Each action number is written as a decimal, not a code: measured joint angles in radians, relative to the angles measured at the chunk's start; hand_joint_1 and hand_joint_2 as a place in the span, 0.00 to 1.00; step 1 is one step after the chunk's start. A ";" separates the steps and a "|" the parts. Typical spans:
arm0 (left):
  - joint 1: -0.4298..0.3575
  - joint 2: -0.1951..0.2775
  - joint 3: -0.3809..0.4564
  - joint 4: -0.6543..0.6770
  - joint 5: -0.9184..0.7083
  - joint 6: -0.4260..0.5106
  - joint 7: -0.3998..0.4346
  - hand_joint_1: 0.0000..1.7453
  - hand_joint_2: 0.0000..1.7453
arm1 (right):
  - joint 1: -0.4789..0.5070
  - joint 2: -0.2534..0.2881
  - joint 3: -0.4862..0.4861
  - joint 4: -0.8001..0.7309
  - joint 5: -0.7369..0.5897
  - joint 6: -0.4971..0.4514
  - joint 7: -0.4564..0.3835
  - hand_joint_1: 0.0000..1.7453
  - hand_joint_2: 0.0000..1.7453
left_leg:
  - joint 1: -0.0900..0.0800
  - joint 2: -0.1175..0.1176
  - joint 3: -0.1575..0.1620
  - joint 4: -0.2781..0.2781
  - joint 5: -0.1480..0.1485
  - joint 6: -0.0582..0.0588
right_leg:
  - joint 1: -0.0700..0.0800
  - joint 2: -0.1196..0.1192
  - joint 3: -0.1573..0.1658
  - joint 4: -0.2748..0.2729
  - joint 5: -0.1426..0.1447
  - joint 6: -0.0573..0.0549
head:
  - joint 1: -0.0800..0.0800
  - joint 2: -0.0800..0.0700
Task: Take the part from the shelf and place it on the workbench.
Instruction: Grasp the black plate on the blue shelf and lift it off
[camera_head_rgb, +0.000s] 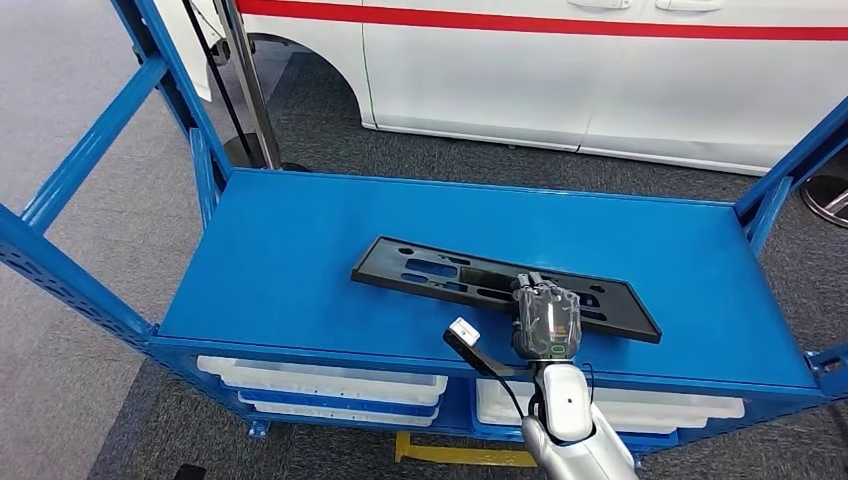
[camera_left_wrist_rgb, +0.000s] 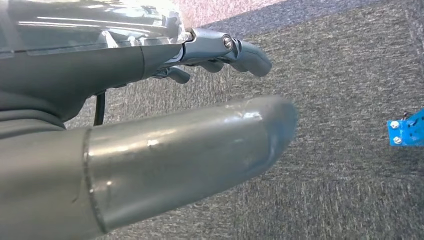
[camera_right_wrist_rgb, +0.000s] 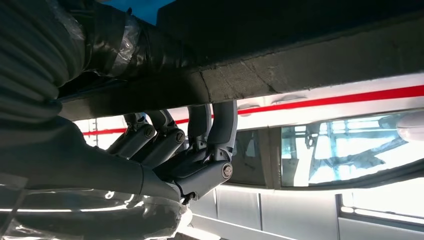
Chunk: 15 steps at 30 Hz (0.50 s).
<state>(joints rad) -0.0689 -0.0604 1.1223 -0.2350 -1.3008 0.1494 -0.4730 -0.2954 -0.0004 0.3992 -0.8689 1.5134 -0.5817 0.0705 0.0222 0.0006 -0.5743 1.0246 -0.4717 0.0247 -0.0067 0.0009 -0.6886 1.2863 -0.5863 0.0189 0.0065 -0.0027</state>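
Grey carpet (camera_head_rgb: 80, 200) runs under a blue shelf (camera_head_rgb: 300, 240) on a steel frame, and behind it stands a white vehicle (camera_head_rgb: 600, 80) with a red stripe; white trays (camera_head_rgb: 320, 385) sit on the level below the top deck. Just above that blue deck hangs the part (camera_head_rgb: 440, 275), a long flat black plate with cut-out slots, set at a slant with one end nearer the middle of the deck and the other toward the front right; the right robot hand (camera_head_rgb: 546, 320) rests on the part's near edge toward its right end, and the right wrist view shows its dark fingers (camera_right_wrist_rgb: 220, 125) curled up around the dark edge of the part (camera_right_wrist_rgb: 310, 65), so it grips the plate; a small white-tipped black bracket (camera_head_rgb: 465, 335) sticks out beside the silver forearm. The left robot hand (camera_left_wrist_rgb: 200, 125) hangs over the carpet, thumb and fingers apart and holding nothing; a blue corner of the shelf frame (camera_left_wrist_rgb: 405, 131) shows nearby.
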 joint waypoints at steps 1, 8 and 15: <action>0.000 -0.001 0.000 0.000 0.000 0.000 0.000 0.00 0.00 | 0.002 0.000 -0.002 -0.006 -0.011 -0.001 -0.010 1.00 1.00 | 0.000 -0.001 0.002 0.000 -0.001 -0.001 | 0.000 0.000 0.030 -0.061 0.038 -0.004 | 0.000 0.000; 0.001 -0.009 0.002 0.000 0.004 0.007 0.000 0.00 0.00 | 0.034 0.003 -0.018 -0.077 -0.138 -0.028 -0.105 1.00 1.00 | -0.003 -0.006 0.000 0.002 -0.007 -0.031 | 0.008 -0.001 0.119 -0.262 0.109 -0.034 | 0.000 0.000; 0.010 -0.016 0.011 0.000 0.015 0.014 -0.005 0.00 0.00 | 0.114 0.026 -0.028 -0.219 -0.472 0.012 -0.302 1.00 1.00 | 0.000 -0.004 -0.113 0.254 -0.113 -0.050 | 0.004 -0.004 0.127 -0.272 0.112 -0.052 | -0.001 0.000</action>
<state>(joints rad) -0.0587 -0.0760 1.1334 -0.2350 -1.2854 0.1638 -0.4780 -0.1813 0.0260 0.3713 -1.0875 1.0414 -0.5698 -0.2315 0.0220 -0.0034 -0.6872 1.2789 -0.5842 -0.0252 -0.0028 -0.0031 -0.5620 1.0147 -0.4746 -0.0335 0.0052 -0.0027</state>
